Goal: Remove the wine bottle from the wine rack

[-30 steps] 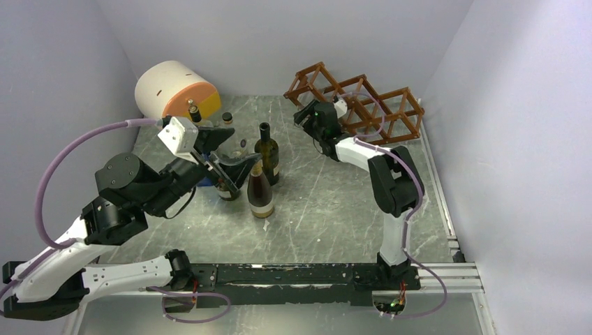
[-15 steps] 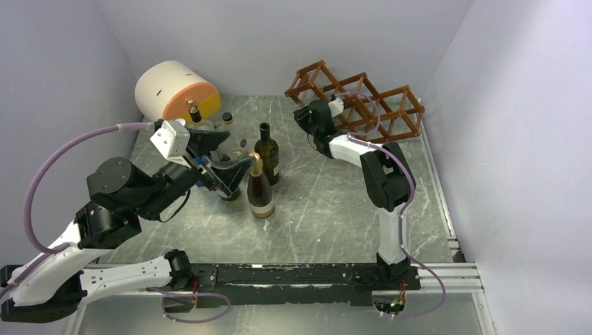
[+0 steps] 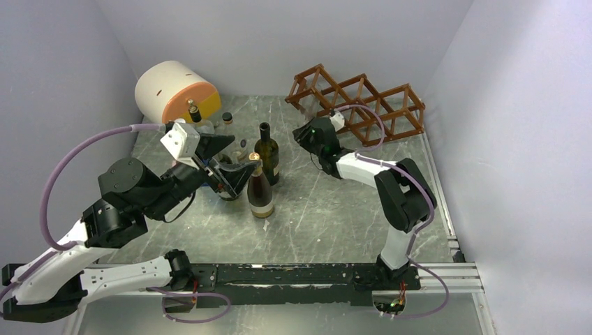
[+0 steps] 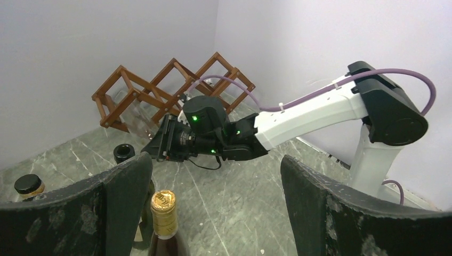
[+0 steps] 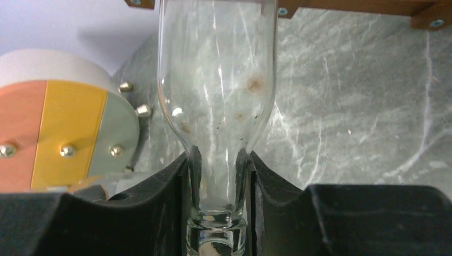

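Even, cool white light falls from overhead and leaves only soft, faint shadows on the grey table (image 3: pixel 328 202), which shows a mild sheen. In the right wrist view the clear wine bottle (image 5: pixel 216 80) catches small bright glints. The black fingers (image 5: pixel 122 224) below it sink into almost featureless dark.
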Action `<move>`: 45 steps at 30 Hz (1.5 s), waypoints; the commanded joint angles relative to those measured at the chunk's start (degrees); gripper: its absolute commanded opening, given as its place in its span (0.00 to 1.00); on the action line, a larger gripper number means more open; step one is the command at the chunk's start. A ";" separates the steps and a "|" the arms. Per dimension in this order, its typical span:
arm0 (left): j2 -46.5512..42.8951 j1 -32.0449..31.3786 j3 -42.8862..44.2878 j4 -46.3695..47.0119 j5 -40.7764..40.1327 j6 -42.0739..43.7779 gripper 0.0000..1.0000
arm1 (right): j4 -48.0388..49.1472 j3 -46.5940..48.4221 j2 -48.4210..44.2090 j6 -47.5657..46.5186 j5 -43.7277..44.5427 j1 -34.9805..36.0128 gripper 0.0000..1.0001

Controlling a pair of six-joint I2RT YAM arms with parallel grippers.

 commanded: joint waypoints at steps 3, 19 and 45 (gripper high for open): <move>0.56 -0.02 -0.25 0.71 1.14 -0.32 0.93 | 1.96 -6.92 -9.50 -2.75 -4.56 0.57 0.00; 13.13 -0.08 7.99 1.06 12.11 11.83 0.93 | -26.44 -19.15 -40.90 -12.11 -22.32 -2.54 0.00; 46.26 -9.58 7.74 3.95 15.42 62.74 0.93 | -82.91 -3.51 -72.40 -25.18 -36.63 -5.72 0.00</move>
